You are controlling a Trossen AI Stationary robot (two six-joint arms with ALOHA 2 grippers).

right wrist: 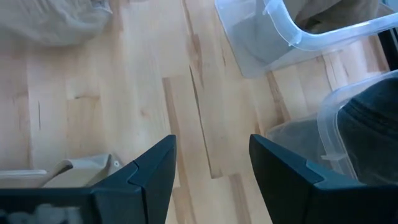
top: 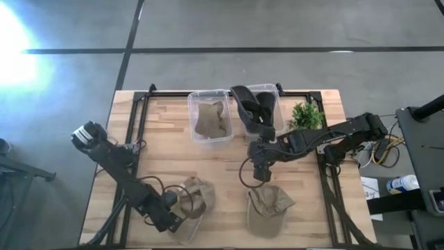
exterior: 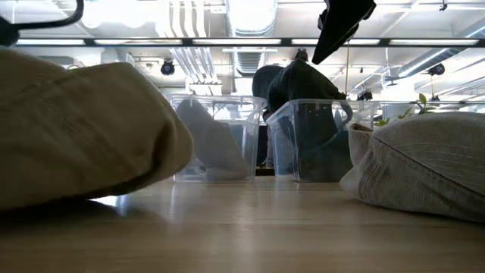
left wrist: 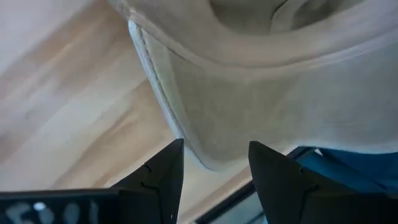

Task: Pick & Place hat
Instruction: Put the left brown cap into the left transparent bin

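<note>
The soft, floppy tan hat (top: 268,210) lies on the surface at 6 o'clock of the right gripper (top: 260,173) (fingers apart, holding nothing). Best pinch its brim.

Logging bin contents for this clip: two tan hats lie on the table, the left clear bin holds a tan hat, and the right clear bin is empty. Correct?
Not quite. The right clear bin is not empty: the high view shows a dark hat in it, draped over its rim. The rest stands.
</note>
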